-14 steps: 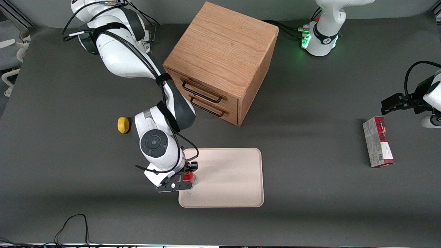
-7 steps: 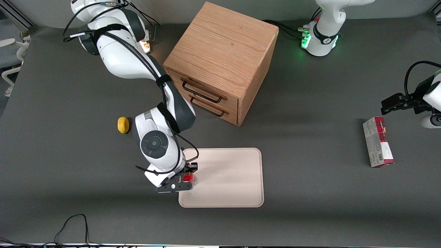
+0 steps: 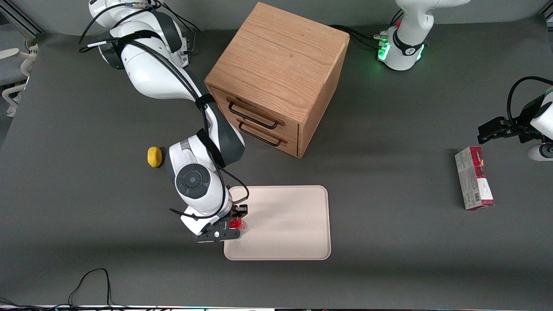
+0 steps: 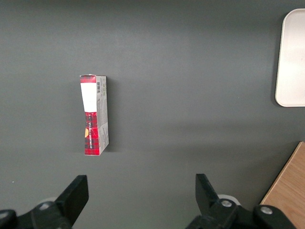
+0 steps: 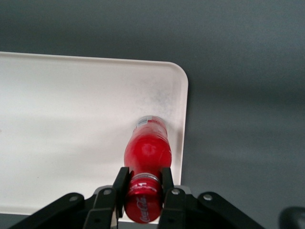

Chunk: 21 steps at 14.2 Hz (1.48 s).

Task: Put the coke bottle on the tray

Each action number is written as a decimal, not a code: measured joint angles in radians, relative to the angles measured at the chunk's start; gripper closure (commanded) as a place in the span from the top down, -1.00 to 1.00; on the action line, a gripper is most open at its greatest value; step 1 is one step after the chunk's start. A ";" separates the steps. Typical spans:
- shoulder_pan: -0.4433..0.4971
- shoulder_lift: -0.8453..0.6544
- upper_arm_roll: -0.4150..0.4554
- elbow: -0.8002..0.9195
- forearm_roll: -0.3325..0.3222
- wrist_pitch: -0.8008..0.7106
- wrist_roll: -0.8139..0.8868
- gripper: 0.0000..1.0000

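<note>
As before, hand (image 5: 144, 183) pinching coke bottle (image 5: 147, 157) — unmoved, over tray (image 3: 293, 233) edge.

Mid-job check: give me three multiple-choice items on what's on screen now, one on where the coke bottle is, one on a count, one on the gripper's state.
1. Where is the coke bottle?
A. Over the tray, near its edge toward the working arm's end
B. On top of the wooden cabinet
C. Beside the carton

2. How many drawer handles show on the cabinet?
A. One
B. Two
C. Four

3. What is the gripper doing?
A. Open above bare table
B. Shut on nothing
C. Shut on the bottle near its cap

Answers: 1 A, the wrist view shows the bottle over the tray's corner area; 2 B, two dark handles sit one above the other; 3 C, both fingers press the bottle's neck.
</note>
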 measured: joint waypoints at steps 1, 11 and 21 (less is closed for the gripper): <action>-0.001 0.000 0.000 0.000 0.000 0.003 0.000 0.33; 0.000 -0.013 0.000 0.011 -0.001 -0.018 0.000 1.00; -0.011 -0.396 -0.005 0.008 0.000 -0.538 0.000 1.00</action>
